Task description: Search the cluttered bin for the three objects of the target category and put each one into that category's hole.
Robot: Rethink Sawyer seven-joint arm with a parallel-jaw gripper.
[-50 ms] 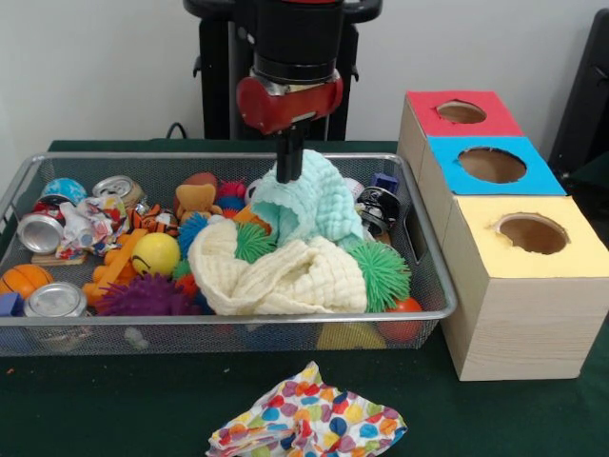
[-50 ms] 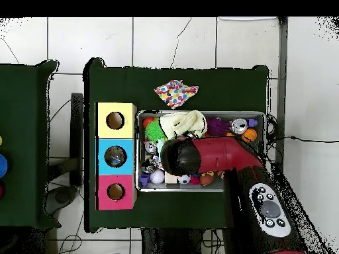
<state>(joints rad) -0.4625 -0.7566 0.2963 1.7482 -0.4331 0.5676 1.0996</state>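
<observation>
At the left of the front view, the wire bin [image 1: 19,186] is seen packed with crushed cans [image 1: 40,231], a yellow ball [image 1: 155,253], a purple spiky ball [image 1: 145,296] and an orange ball [image 1: 23,279], none of them touched by the tool. Toward the middle, a cream cloth [image 1: 285,279] is found heaped over the clutter, and directly behind it a mint green cloth [image 1: 319,198] is drawn up into a peak. The gripper [image 1: 288,169] is positioned straight above that peak, its fingers closed and pushed deep into the mint green cloth, so that the cloth is bunched up around them and still rests on the clutter. A green spiky ball [image 1: 382,274] lies just beside the cloths on the right. A spotted cloth [image 1: 309,421] is noted outside the bin, on the table at the near edge. At the right, three boxes are set in a row: red box [image 1: 461,112], blue box [image 1: 491,164] and yellow box [image 1: 535,233], each with a round hole on top. The mint green cloth is judged to belong to the target category; which hole serves it cannot be told. The boxes lie to the right of the tool in the front view, so a lift clear of the bin wall and a sideways carry are judged necessary. In the overhead view the arm [image 2: 225,153] covers the bin's middle, and the gripper is hidden.
</observation>
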